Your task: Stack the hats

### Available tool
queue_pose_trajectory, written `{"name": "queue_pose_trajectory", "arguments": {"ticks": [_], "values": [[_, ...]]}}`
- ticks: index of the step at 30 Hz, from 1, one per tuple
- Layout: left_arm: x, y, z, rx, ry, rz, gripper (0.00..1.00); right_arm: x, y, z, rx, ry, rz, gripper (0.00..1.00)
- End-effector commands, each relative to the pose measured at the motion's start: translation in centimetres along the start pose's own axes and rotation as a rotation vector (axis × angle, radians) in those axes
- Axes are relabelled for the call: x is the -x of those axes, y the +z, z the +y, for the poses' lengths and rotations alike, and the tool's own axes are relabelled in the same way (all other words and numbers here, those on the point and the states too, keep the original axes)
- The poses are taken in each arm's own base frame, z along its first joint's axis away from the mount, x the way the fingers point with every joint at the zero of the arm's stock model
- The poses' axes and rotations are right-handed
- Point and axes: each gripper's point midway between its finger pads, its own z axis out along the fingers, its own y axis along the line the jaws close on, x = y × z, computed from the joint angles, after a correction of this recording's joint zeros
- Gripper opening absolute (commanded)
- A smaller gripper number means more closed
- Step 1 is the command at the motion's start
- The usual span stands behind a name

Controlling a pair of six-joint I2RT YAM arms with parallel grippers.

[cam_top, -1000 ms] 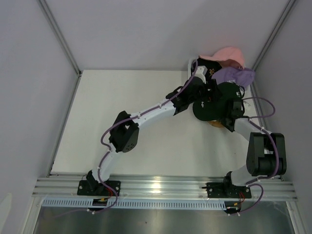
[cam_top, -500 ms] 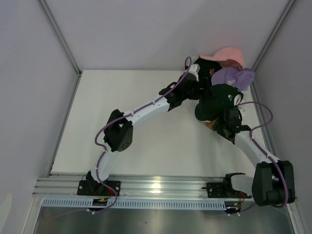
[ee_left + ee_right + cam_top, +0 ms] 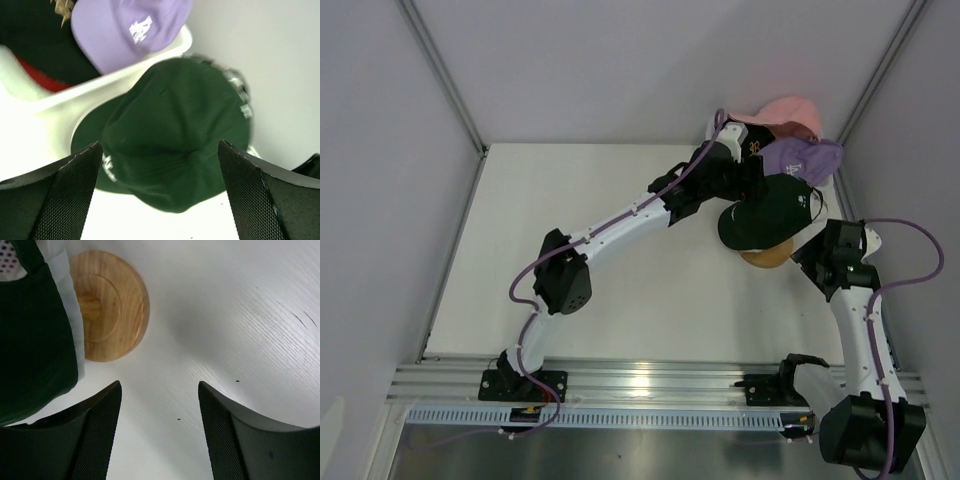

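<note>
1. Basket first: the white basket (image 3: 117, 75) sits just beyond the stand (image 3: 768, 257), and it's loaded with hats.
2. The lavender cap (image 3: 130, 30) is on top, white logo facing up. The black cap (image 3: 30, 40) with gold lettering lies beside it, and a sliver of red cap (image 3: 47, 82) shows under the black one.
3. The pink cap (image 3: 785, 112) rides the side of the pile farthest from the stand, up against the back wall.
4. The green cap (image 3: 770, 212) is out of the basket and sits over the stand, with only a wedge of the wooden base peeking out on the near side.
5. The left gripper (image 3: 160, 150) is at the green cap's back-left side, fingers spread wide and facing the crown. Whether they touch the fabric, I can't tell.
6. The right gripper (image 3: 160, 387) is low over the table (image 3: 240, 315), just right of the stand, fingers apart with nothing between them.
7. Now the view differences. Only the left wrist camera shows the basket's rim and the red cap; from the top camera the left arm covers them.
8. Only the right wrist camera shows the turned rings on the stand's round base, plus a pale lining along the green cap's edge.
9. Only the top camera catches the pink cap.
</note>
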Motion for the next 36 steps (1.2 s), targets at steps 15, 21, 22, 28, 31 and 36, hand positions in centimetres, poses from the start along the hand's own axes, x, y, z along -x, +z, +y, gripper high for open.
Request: {"name": "queue_pose_trajectory", "arguments": {"ticks": [15, 21, 22, 28, 31, 36], "values": [[2.4, -1.9, -3.1, -0.061, 0.084, -0.035, 0.99, 14.3, -4.1, 6.1, 0.302, 0.000, -0.322, 0.99], [2.1, -2.6, -2.2, -0.027, 0.140, -0.012, 0.99, 14.1, -0.3, 8.1, 0.397, -0.032, -0.266, 0.98], [2.5, -3.0, -2.1, -0.023, 0.144, -0.021, 0.99, 13.8, 0.4, 7.9, 0.388, -0.038, -0.253, 0.96], [2.2, -2.7, -1.4, -0.026, 0.107, -0.017, 1.00, 12.5, 1.5, 6.7, 0.351, -0.053, -0.239, 0.94], [1.9, -2.5, -1.5, -0.051, 0.104, -0.002, 0.99, 12.6, 2.3, 5.9, 0.303, -0.050, -0.246, 0.94], [2.2, -2.8, -0.7, -0.042, 0.104, 0.002, 1.00, 13.2, 3.1, 4.4, 0.206, -0.025, -0.260, 0.76]]}}
